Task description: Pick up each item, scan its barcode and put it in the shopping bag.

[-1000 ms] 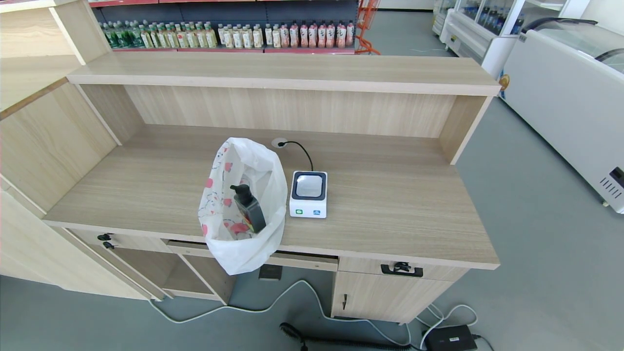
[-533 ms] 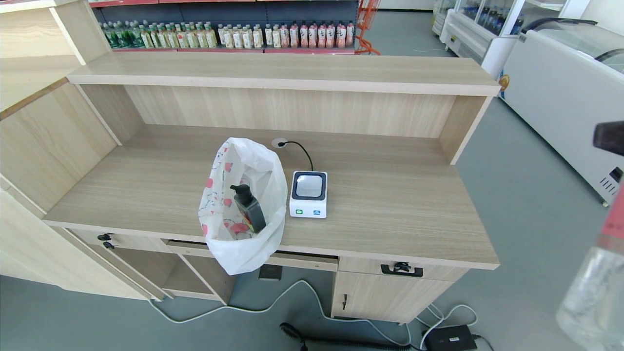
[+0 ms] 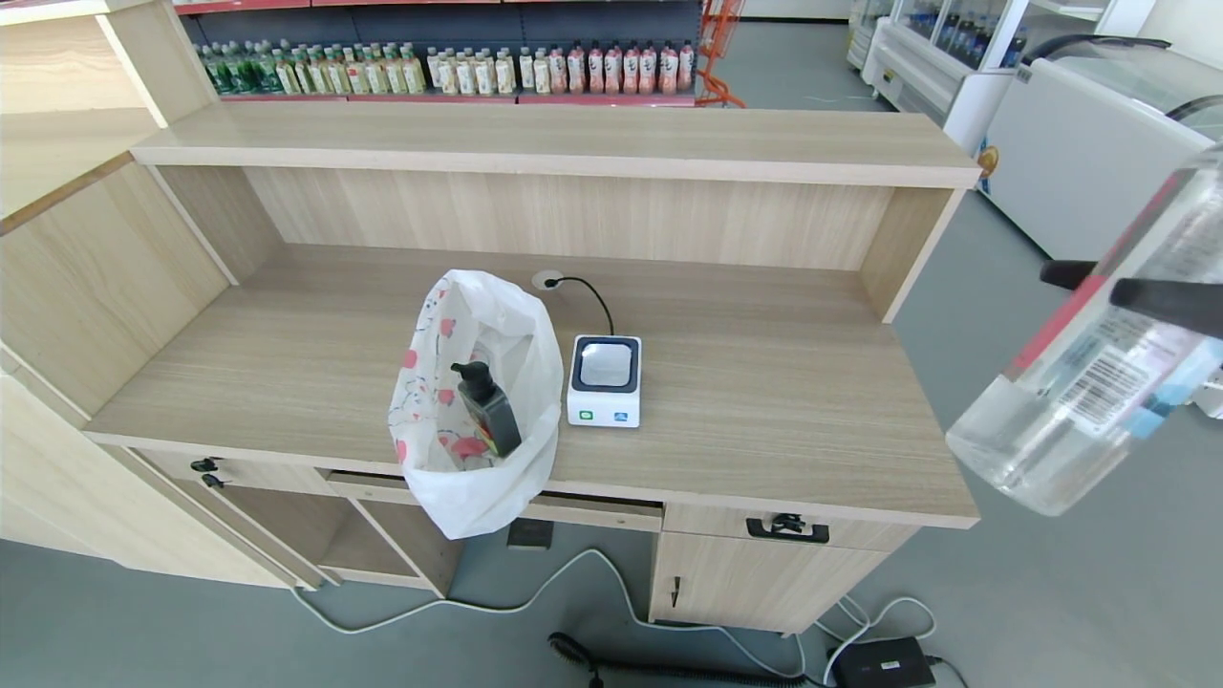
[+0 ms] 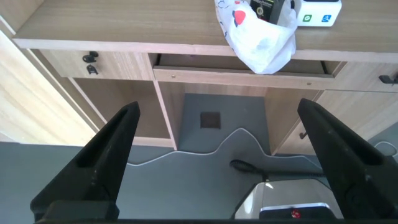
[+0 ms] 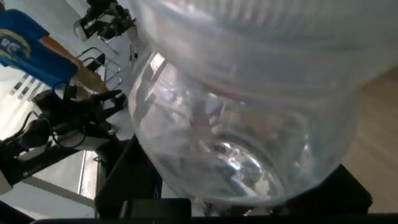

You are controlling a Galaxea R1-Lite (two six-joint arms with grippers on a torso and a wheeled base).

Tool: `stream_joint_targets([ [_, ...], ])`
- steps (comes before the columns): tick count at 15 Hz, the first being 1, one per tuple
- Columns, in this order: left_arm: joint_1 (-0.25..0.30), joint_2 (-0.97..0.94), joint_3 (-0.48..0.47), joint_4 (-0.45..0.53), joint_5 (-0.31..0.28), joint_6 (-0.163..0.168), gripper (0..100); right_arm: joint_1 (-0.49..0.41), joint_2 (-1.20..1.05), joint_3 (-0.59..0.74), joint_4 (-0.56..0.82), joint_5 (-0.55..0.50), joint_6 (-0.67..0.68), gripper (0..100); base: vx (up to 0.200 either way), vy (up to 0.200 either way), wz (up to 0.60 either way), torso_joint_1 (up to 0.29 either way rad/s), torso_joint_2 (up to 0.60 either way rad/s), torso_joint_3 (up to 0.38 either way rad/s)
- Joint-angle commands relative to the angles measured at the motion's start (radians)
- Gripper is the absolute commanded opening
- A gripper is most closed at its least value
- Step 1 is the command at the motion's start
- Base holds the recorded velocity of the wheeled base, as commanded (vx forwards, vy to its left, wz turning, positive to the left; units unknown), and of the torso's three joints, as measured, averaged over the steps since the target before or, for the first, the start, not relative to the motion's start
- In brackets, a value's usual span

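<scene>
- Right gripper [image 3: 1084, 282] is clamped across the water bottle [image 3: 1070, 382], its dark fingers [image 3: 1170, 301] crossing the clear body at the label.
- Held in the air, the water bottle [image 5: 249, 124] shows at the robot's right, past the right end of the counter [image 3: 764, 382]. It is tilted: the rounded base points down and to the robot's left, and the neck runs up and to the right, out of sight.
- Its barcode [image 3: 1099, 387] faces up toward the head camera, not down.
- Well apart to the bottle's left, the scanner [image 3: 605, 379] sits on the counter with its window facing up. I judge the coming move to be a carry leftward plus a roll about the long axis, so the barcode meets that window.
- Just beside the scanner, on its left, stands the shopping bag [image 3: 478, 401], hanging partly over the counter's front edge, with a dark pump bottle [image 3: 489, 406] already inside.
- Left gripper [image 4: 219, 109] hangs low before the counter's front, fingers spread wide with nothing between them, so the right arm has this item.
</scene>
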Motion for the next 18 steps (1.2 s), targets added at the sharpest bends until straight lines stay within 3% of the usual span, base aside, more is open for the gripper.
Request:
stream_joint_targets([
  [1, 0.000, 0.000, 0.000, 0.001, 0.000, 0.000, 100, 0.038, 0.033, -0.018, 0.107, -0.154, -0.008, 0, 0.000, 0.000, 0.00, 0.000, 0.00, 0.000],
  [2, 0.000, 0.000, 0.000, -0.001, 0.000, 0.000, 100, 0.101, 0.052, -0.039, 0.130, -0.338, -0.037, 0, 0.000, 0.000, 0.00, 0.000, 0.00, 0.000],
  [3, 0.000, 0.000, 0.000, 0.001, 0.000, 0.000, 100, 0.138, 0.066, -0.044, 0.130, -0.453, -0.093, 0, 0.000, 0.000, 0.00, 0.000, 0.00, 0.000],
  [5, 0.000, 0.000, 0.000, -0.001, 0.000, 0.000, 100, 0.153, 0.098, -0.042, 0.130, -0.564, -0.278, 0, 0.000, 0.000, 0.00, 0.000, 0.00, 0.000],
  [6, 0.000, 0.000, 0.000, -0.001, 0.000, 0.000, 100, 0.151, 0.135, -0.033, 0.127, -0.667, -0.504, 0, 0.000, 0.000, 0.00, 0.000, 0.00, 0.000],
  [8, 0.000, 0.000, 0.000, 0.001, 0.000, 0.000, 100, 0.145, 0.186, -0.032, 0.106, -0.700, -0.737, 0, 0.000, 0.000, 0.00, 0.000, 0.00, 0.000],
  [9, 0.000, 0.000, 0.000, -0.001, 0.000, 0.000, 100, 0.145, 0.247, -0.023, -0.015, -0.708, -0.863, 0, 0.000, 0.000, 0.00, 0.000, 0.00, 0.000],
  [11, 0.000, 0.000, 0.000, 0.001, 0.000, 0.000, 100, 0.199, 0.333, -0.047, -0.196, -0.713, -0.971, 0, 0.000, 0.000, 0.00, 0.000, 0.00, 0.000],
  [14, 0.000, 0.000, 0.000, -0.001, 0.000, 0.000, 100, 0.266, 0.345, -0.079, -0.213, -0.716, -1.060, 0, 0.000, 0.000, 0.00, 0.000, 0.00, 0.000],
  [18, 0.000, 0.000, 0.000, -0.001, 0.000, 0.000, 100, 0.283, 0.339, -0.073, -0.216, -0.717, -1.232, 0, 0.000, 0.000, 0.00, 0.000, 0.00, 0.000],
])
